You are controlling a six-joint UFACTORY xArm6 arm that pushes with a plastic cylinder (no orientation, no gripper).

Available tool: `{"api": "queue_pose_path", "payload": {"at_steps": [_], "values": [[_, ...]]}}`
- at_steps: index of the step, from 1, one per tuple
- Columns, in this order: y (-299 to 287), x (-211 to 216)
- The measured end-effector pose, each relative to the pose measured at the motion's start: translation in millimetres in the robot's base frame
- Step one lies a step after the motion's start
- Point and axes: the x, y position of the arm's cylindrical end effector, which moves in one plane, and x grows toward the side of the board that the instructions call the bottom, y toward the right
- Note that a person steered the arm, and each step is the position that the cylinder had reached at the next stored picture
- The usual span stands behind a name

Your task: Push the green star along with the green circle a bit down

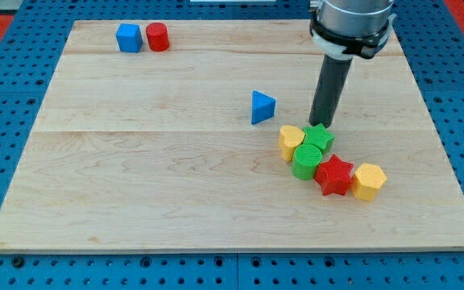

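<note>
Eight small matte blocks on a pale planked wooden board (176, 177), set on blue pegboard (6, 121). Dark rod from the view's top, no gripper fitted, my tip (321, 124) down just above the green star (319, 138), touching or nearly so. Green circle (306, 161) directly below the star, pressed against it. Yellow heart (291, 141) at their left, red star (334, 175) and yellow hexagon (368, 180) at lower right. Blue triangle (262, 107) apart at left; blue cube (129, 38) and red cylinder (157, 37) far top left.

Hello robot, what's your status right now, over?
My tip at green star's top edge. Green circle packed just below it. Red star and yellow blocks crowd the cluster.
</note>
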Motion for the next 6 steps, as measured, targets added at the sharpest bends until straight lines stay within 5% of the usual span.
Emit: {"api": "queue_pose_path", "payload": {"at_steps": [3, 6], "values": [[-11, 28], [-47, -2]]}}
